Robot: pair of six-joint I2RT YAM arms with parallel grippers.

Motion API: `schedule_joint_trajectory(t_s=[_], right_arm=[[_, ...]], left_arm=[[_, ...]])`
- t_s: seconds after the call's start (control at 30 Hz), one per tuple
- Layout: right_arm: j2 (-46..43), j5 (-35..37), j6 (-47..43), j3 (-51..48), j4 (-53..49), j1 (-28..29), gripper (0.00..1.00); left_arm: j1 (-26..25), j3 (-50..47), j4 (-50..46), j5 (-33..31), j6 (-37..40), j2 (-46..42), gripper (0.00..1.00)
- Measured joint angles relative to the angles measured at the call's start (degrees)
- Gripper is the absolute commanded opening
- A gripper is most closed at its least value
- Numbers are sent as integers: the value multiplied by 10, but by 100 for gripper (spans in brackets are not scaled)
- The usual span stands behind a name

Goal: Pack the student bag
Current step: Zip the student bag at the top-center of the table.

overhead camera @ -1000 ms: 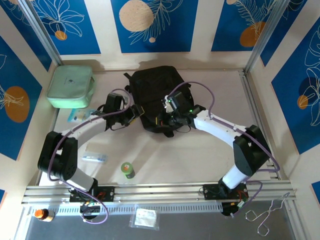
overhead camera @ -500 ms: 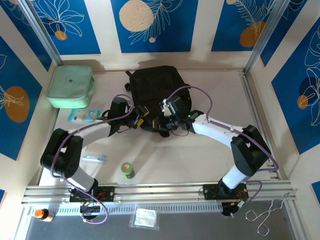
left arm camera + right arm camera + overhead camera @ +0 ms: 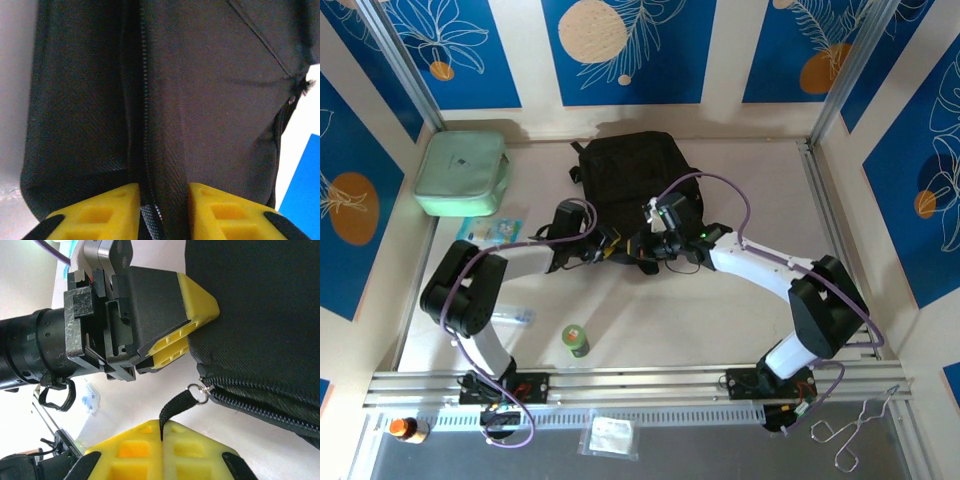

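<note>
Pinching the student bag (image 3: 215,100) along its zipper seam (image 3: 145,100) in my left claw (image 3: 162,195), my right claw (image 3: 161,429) pressed together on the zipper pull strap (image 3: 176,404)

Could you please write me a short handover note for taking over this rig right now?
Left gripper: clamped on the student bag at its near edge, along the zipper.
Right gripper: shut on the zip pull strap.
Zipper looks open by the pull.
Mint green case and green bottle lie out on the table.
Done: both grips set.
Left: likely pull the zip further open, then load items.
</note>
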Motion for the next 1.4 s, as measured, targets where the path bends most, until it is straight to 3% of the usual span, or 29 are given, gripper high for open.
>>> schedule_joint_trajectory(t_s=[0.27, 0.8, 1.13, 1.3, 1.4], right_arm=[[-26, 40, 12, -35, -12, -4, 0], [-137, 82, 108, -150, -60, -135, 0], [-179, 106, 110, -157, -94, -168, 0], [-165, 102, 102, -172, -76, -126, 0], [-136, 93, 90, -162, -62, -82, 0]], left_arm=[[-1, 7, 3, -4, 5, 9, 0], [-4, 16, -4, -1, 48, 17, 0], [0, 112, -120, 5, 141, 38, 0], [17, 173, -174, 1, 200, 70, 6], [43, 177, -187, -19, 225, 69, 24]])
